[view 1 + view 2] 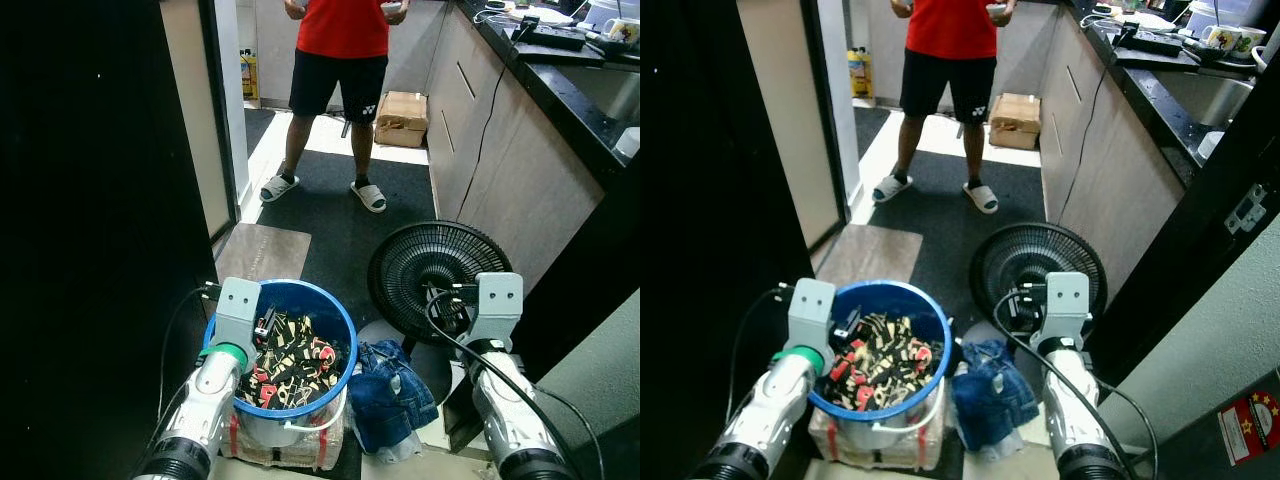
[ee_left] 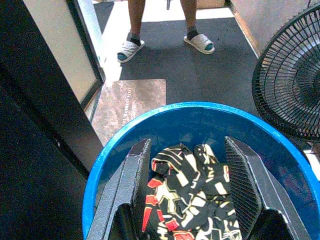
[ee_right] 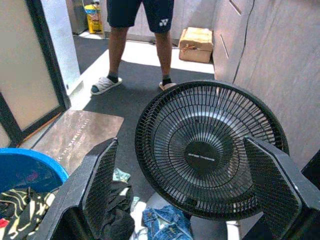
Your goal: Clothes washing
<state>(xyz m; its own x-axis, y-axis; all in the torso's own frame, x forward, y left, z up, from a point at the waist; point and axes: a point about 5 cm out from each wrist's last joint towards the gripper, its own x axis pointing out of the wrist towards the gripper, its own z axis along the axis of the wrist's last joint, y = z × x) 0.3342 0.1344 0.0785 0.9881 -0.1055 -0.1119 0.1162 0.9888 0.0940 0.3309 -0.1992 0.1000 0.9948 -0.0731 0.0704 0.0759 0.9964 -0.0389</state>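
Patterned garment point(image 1: 290, 365), black with cream and red print: lay crumpled in the blue bucket point(image 1: 335, 318), heaped toward the rim nearest the robot. Judged soft, light, limp; no stiff edge. Best taken by a raised fold at the top of the heap. As a bunched mass, it showed no clear long axis or heading.

Left gripper point(image 2: 192, 192): hung just above the bucket's mouth, fingers spread wide on either side of the heap, holding nothing.

Denim garment point(image 1: 392, 390): crumpled on the floor just beside the bucket on the robot's right; judged heavier and stiffer than the print.

Right gripper point(image 3: 192, 187): fingers spread, empty, raised before the black floor fan point(image 1: 437, 280).

Person point(image 1: 340, 70): stood farther off on the dark mat, near a cardboard box point(image 1: 402, 118).
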